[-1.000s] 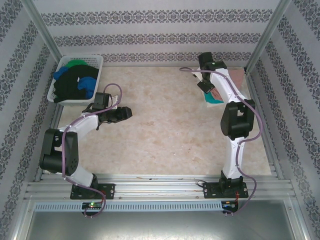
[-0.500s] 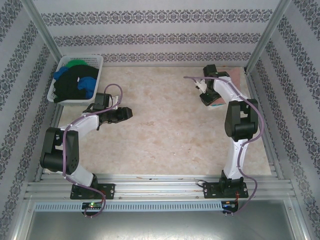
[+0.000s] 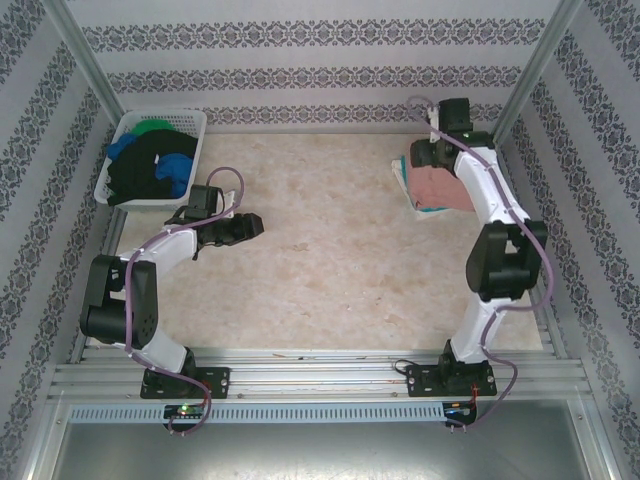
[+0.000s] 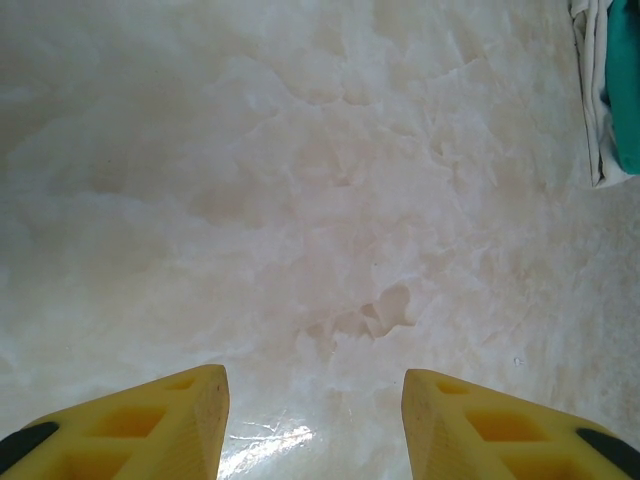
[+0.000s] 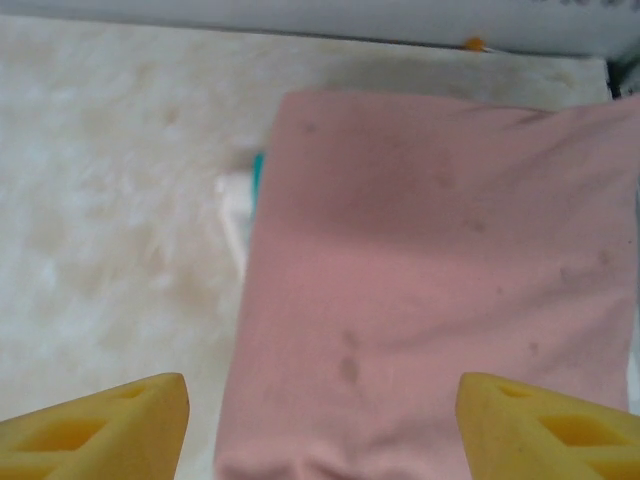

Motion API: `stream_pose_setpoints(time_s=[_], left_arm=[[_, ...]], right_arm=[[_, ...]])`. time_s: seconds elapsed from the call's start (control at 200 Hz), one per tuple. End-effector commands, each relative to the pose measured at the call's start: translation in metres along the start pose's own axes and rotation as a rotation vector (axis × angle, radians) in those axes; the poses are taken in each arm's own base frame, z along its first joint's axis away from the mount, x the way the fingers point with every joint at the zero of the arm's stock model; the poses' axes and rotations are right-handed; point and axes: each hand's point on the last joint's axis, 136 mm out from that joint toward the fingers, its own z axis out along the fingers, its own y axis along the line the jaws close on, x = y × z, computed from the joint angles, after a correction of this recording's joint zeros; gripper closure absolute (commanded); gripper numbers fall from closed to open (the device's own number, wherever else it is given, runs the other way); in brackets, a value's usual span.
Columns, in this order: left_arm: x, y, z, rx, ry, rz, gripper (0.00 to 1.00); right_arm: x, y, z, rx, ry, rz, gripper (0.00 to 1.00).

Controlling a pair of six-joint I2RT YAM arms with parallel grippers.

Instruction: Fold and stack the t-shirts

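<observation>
A folded salmon-pink shirt (image 5: 430,270) lies flat directly below the right end effector (image 5: 322,410). Its cloth is smooth, with a straight left edge and a few faint darker specks. The yellow fingers stand wide apart above the shirt's near edge and hold nothing.

A thin strip of a teal shirt (image 5: 257,170) peeks out from under the pink shirt, left of the end effector's midline. A white layer (image 5: 235,205) shows just beside it, lower in the pile. From above, the pink shirt (image 3: 443,188) tops this small stack near the worktop's (image 3: 320,260) far right corner.

The left end effector (image 4: 315,400) hangs over bare marbled cream worktop. Its fingers are partly spread and grip nothing. The stack's teal (image 4: 625,90) and white (image 4: 590,90) edges lie well ahead of it, to its right.

Behind the left end effector (image 3: 252,225), close by toward the far left corner, stands a white slotted basket (image 3: 190,125). A black shirt (image 3: 145,165), a blue shirt (image 3: 180,175) and a green shirt (image 3: 155,127) are heaped loose inside. Walls (image 3: 320,75) with dark floral stripes enclose the worktop.
</observation>
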Motion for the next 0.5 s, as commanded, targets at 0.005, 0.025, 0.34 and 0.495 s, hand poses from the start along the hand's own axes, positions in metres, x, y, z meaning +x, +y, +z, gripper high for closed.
stream_pose_setpoints(time_s=[0.005,0.025,0.34,0.495], left_arm=[[-0.011,-0.003,-0.01,-0.009,-0.02,0.016,0.51],[-0.011,-0.002,-0.009,-0.013,-0.019,0.017,0.51],[-0.009,0.002,-0.009,-0.025,-0.016,0.014,0.5],[-0.013,0.0,-0.008,-0.025,-0.01,0.02,0.5]], right_arm=[[0.017,-0.022,0.057,0.115,0.102,0.221,0.29],[0.017,-0.026,0.061,0.13,0.111,0.235,0.28],[0.04,-0.048,0.1,0.09,0.208,0.297,0.02],[0.017,-0.048,0.074,0.058,0.14,0.263,0.02]])
